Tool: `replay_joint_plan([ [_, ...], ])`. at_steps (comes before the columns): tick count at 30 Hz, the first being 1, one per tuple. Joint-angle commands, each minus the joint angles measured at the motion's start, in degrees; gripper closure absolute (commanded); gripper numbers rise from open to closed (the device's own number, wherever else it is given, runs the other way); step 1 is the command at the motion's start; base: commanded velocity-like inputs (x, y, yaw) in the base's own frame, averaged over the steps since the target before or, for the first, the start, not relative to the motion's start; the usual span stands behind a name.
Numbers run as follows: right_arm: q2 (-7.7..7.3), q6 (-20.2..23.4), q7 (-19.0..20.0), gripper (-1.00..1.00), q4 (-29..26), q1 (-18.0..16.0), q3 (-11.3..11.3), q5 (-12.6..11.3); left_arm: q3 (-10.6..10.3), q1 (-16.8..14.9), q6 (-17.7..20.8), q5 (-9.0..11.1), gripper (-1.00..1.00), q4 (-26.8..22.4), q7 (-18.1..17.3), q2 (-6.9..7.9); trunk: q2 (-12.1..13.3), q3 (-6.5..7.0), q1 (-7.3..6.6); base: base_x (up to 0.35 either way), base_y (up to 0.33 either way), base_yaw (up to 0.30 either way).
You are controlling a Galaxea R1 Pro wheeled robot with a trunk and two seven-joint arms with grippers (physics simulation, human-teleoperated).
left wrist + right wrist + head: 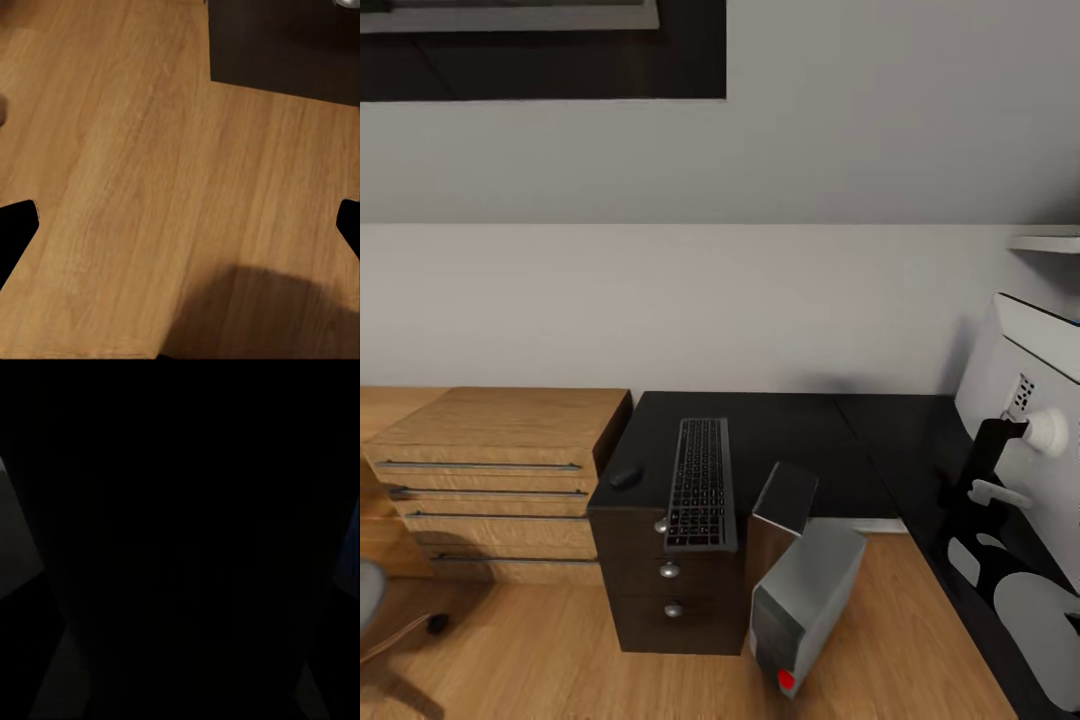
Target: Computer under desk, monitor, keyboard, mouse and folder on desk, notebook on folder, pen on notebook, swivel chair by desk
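Observation:
The black-topped desk (800,435) fills the middle of the head view. On its left end lies the dark grey keyboard (700,485), lengthwise toward the wall, with the small dark mouse (625,477) beside it. The silver-grey computer (805,590) leans tilted on the floor in the desk's inner corner, next to the black drawers (670,585). A pale grey panel on a black stem, probably the monitor's back (1020,385), stands at the right edge. My left gripper (180,225) hangs open over bare wooden floor. The right wrist view is almost black.
A light wooden drawer chest (500,470) stands against the wall left of the desk. A grey seat edge and a caster of the swivel chair (370,600) show at the lower left. Wooden floor (550,660) lies in front of the drawers.

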Motion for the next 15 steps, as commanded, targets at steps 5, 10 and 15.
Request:
replay_joint_plan([
  [5, 0.02, -0.3, -0.2, 1.0, 0.1, -0.1, -0.1, -0.4, -0.1, 0.0, 0.3, 0.3, -1.0, -0.2, 0.4, -0.03, 0.0, -0.05, -0.03, -0.333, 0.0, 0.0],
  [10, 1.02, -0.9, -0.1, 1.0, 0.0, -0.1, 2.8, -0.5, 0.5, -0.1, 0.5, 0.6, -1.0, 0.5, 0.3, -1.6, 0.0, -0.05, -0.03, 0.0, 0.0, 0.0],
  [15, 1.22, -0.7, -0.2, 1.0, 0.0, 0.0, 0.9, -0.1, -0.8, -0.1, -1.2, 0.2, -1.0, 2.2, 0.3, -0.81, 0.0, -0.05, -0.03, 0.0, 0.0, 0.0],
])
